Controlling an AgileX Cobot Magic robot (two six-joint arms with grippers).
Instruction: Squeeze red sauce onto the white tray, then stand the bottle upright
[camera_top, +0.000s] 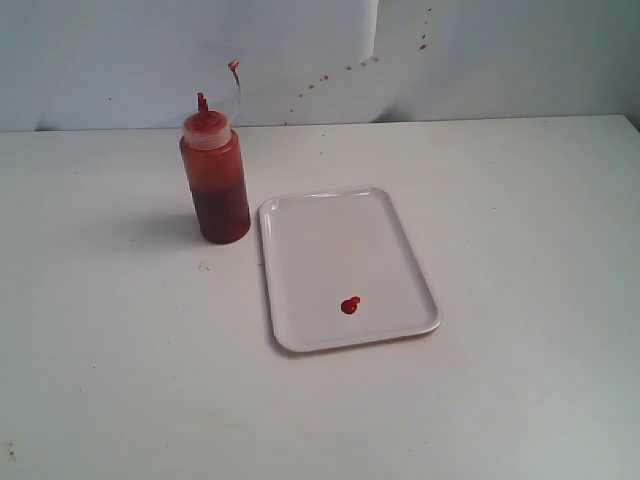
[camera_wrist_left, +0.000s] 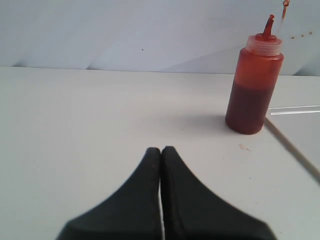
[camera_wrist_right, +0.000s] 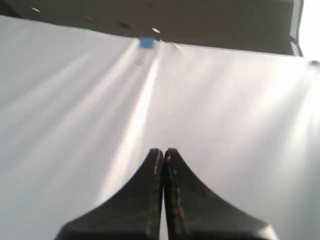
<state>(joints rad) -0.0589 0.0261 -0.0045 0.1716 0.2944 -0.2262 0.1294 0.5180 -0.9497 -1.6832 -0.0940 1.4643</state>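
Note:
The bottle (camera_top: 215, 180) stands upright on the table just left of the white tray (camera_top: 330, 230), its red-stained nozzle pointing up. A small blob of red sauce (camera_top: 350, 305) lies on the tray near its front edge. In the left wrist view the bottle (camera_wrist_left: 253, 85) stands ahead and to one side, well apart from my left gripper (camera_wrist_left: 161, 150), which is shut on nothing. A corner of the tray (camera_wrist_left: 295, 125) shows beside the bottle. My right gripper (camera_wrist_right: 163, 152) is shut and empty, facing a white backdrop. Neither gripper appears in the exterior view.
Reddish specks (camera_top: 350, 68) dot the white wall behind the table. The white table (camera_top: 120, 350) spreads around the bottle and the tray.

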